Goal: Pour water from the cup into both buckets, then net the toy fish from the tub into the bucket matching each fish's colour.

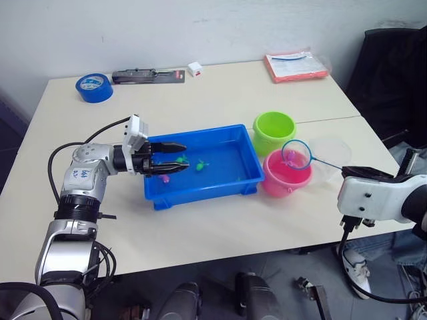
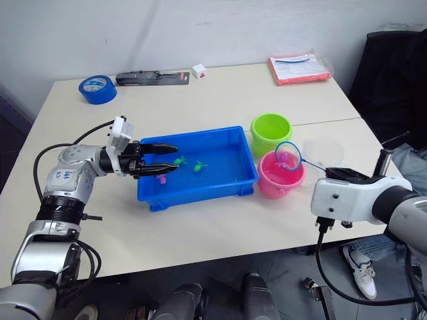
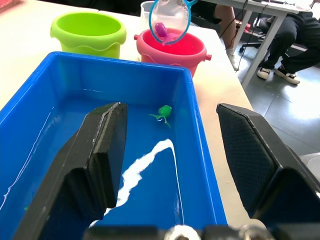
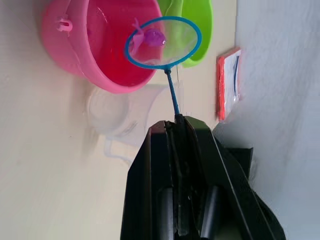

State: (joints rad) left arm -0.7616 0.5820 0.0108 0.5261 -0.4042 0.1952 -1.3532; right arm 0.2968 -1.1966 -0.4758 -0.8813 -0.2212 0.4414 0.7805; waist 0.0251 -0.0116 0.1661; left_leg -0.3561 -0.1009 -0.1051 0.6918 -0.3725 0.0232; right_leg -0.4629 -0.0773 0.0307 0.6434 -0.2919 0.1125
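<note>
The blue tub [image 1: 200, 194] holds shallow water with three green toy fish [image 1: 201, 165] and a pink one [image 1: 165, 178]. My left gripper [image 1: 186, 157] is open, its fingers reaching over the tub's left half. Right of the tub stand the lime green bucket [image 1: 273, 131] and, nearer, the pink bucket [image 1: 285, 181]. My right gripper [image 4: 176, 122] is shut on the thin handle of the net [image 1: 296, 154]. The net's blue hoop hangs over the pink bucket with a pink fish [image 4: 153, 36] in its mesh. The clear cup [image 1: 331, 156] stands just right of the pink bucket.
At the table's far side lie a blue tape roll [image 1: 93, 87], a black tool pack [image 1: 148, 76], a small white box [image 1: 195, 68] and an orange packet [image 1: 295, 66]. A black chair [image 1: 393, 67] stands beyond the right edge.
</note>
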